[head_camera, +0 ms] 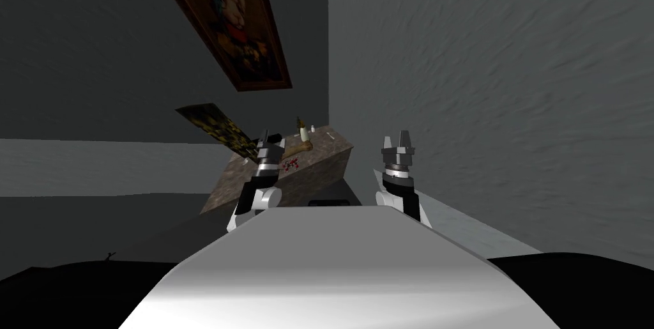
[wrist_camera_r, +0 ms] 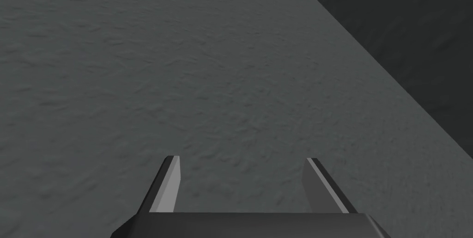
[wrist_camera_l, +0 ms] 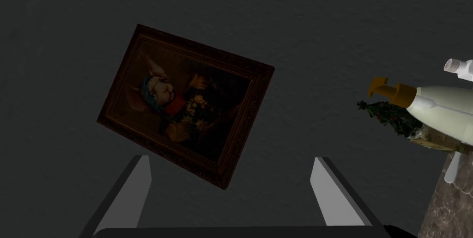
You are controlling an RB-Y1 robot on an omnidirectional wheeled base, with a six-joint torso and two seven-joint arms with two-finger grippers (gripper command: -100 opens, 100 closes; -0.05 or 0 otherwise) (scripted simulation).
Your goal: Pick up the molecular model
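The molecular model (head_camera: pixel 292 165) is a small cluster of red and white balls lying on a brown stone-patterned tabletop (head_camera: pixel 332 143) ahead of me. My left gripper (head_camera: pixel 270 142) is raised just left of the model and a little nearer to me. In the left wrist view the left gripper (wrist_camera_l: pixel 231 161) is open with nothing between its fingers, pointing at the wall past the table. My right gripper (head_camera: pixel 397 138) is raised to the right of the table, off its edge. In the right wrist view the right gripper (wrist_camera_r: pixel 242 159) is open and holds nothing.
Beyond the model lie a tan wooden object (head_camera: pixel 297 148), a white pump bottle (wrist_camera_l: pixel 439 106) with an orange head, a small holly plant (wrist_camera_l: pixel 390 117) and a white shaker (wrist_camera_l: pixel 462 66). A dark framed panel (head_camera: pixel 214 128) leans at the table's left. Grey walls meet behind the table.
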